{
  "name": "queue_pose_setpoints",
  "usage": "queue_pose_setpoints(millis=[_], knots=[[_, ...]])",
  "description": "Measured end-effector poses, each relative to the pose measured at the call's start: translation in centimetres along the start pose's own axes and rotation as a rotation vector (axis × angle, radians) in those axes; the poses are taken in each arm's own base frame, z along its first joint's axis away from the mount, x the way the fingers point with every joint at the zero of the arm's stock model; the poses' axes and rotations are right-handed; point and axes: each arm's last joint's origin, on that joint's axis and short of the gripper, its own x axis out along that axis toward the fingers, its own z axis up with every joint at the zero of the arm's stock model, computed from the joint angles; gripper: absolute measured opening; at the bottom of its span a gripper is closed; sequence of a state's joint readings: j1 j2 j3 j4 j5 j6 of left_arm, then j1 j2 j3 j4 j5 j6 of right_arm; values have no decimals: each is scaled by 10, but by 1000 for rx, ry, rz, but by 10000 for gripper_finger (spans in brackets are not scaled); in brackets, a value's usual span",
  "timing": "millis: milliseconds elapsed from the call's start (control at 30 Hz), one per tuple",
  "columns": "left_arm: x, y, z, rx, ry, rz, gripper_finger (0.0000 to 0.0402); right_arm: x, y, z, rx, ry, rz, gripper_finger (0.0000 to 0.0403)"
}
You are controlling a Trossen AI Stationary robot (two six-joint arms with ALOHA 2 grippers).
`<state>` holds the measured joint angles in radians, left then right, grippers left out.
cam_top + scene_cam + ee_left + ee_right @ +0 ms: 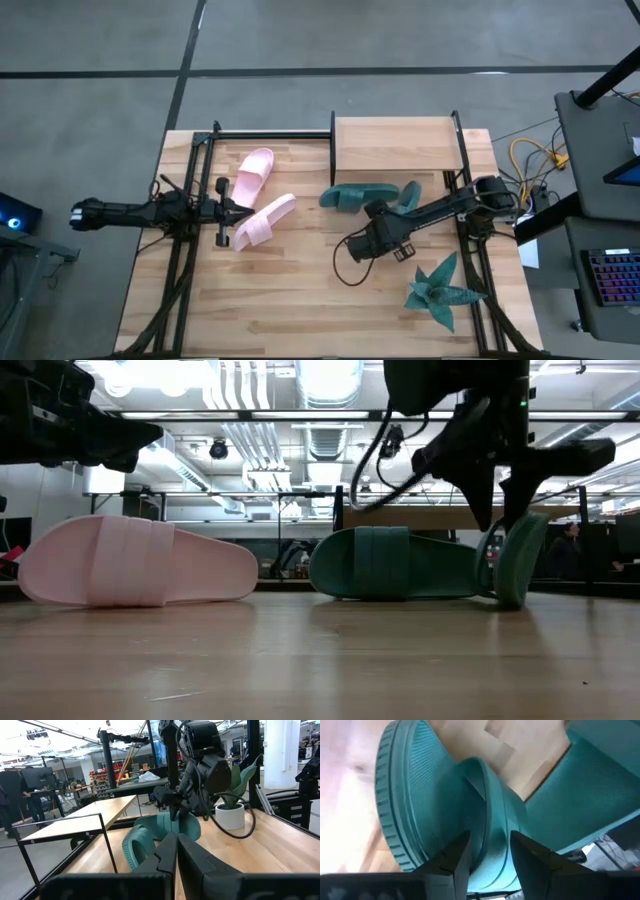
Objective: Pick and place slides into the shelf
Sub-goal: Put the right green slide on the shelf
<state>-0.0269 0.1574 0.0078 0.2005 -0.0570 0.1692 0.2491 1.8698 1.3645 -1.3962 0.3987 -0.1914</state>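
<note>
Two pale pink slides lie on the table at the left centre, one flat and one on its side edge. One teal slide stands on its side edge in front of the shelf. A second teal slide stands on its side edge beside it, with my right gripper closing on its strap. My left gripper hangs shut and level by the pink slides, touching nothing. My right gripper is closing on the strap's edge of the second teal slide between its two fingers. The fingers slant down from above and from the table's near side. The slide stands nearly upright, its lower side edge on the table.
A teal spiky plant in a white pot stands at the near right. The shelf's black posts rise by the right arm. Bare tabletop lies along the near edge.
</note>
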Motion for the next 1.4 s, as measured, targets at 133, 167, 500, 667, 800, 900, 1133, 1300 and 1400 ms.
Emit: queue_pose_setpoints(millis=[133,167,500,667,800,900,1133,1300,1400], knots=[[0,0,0,0,-1,0,0,5,1,-1,20,23,-41,105],[0,0,0,0,0,0,0,5,1,-1,28,22,-46,98],[0,0,0,0,3,0,0,9,4,-6,51,73,-46,14],[0,0,0,0,5,-1,0,0,3,-13,97,115,-41,12],[0,0,0,0,5,-1,0,-15,5,-20,124,99,-49,12],[0,0,0,0,5,-1,0,-30,6,-24,136,45,-60,12],[0,0,-1,0,6,0,0,-81,4,-39,192,-163,-99,11],[0,0,-1,0,7,0,0,-117,2,-62,231,-314,-194,11],[0,0,-1,0,7,-1,0,-139,1,-78,268,-409,-240,11]])
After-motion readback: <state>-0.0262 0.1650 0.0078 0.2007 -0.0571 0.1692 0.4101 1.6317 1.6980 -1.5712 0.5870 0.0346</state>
